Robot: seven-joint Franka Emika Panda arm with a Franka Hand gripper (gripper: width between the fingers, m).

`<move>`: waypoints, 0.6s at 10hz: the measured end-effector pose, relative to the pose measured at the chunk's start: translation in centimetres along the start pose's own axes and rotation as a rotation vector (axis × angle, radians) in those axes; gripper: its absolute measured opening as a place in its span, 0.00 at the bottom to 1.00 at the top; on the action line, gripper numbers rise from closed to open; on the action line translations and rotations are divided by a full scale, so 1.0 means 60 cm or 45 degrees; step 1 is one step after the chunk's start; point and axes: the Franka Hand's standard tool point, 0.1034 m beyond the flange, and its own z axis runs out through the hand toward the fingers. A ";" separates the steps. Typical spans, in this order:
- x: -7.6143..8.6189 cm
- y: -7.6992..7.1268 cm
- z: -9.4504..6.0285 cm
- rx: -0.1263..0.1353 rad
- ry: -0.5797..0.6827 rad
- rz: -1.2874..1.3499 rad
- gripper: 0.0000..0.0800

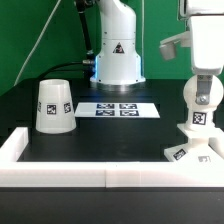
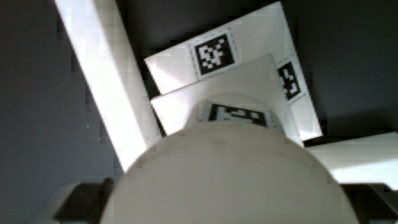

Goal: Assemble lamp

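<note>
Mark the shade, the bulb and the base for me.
shade [image 1: 54, 108]: exterior view, on its side wall.
bulb [image 1: 203, 93]: exterior view, on its round head.
base [image 1: 186, 152]: exterior view, on its sloped top.

The shade [image 1: 53, 105], bulb [image 1: 203, 95] and base [image 1: 195, 150] are white, each with black-and-white square tags. The marker board [image 1: 118, 109] is white with four black-patterned squares. The bench [image 1: 100, 140] is black, its rim [image 1: 60, 178] white. The arm [image 1: 118, 50] is white, the backdrop [image 1: 25, 30] green.
</note>
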 end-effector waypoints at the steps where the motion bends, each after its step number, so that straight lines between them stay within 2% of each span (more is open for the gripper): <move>1: -0.006 0.002 0.000 -0.004 0.002 0.017 0.72; 4: -0.008 0.000 -0.001 -0.027 0.043 0.410 0.72; 6: -0.006 0.002 0.000 -0.024 0.078 0.710 0.72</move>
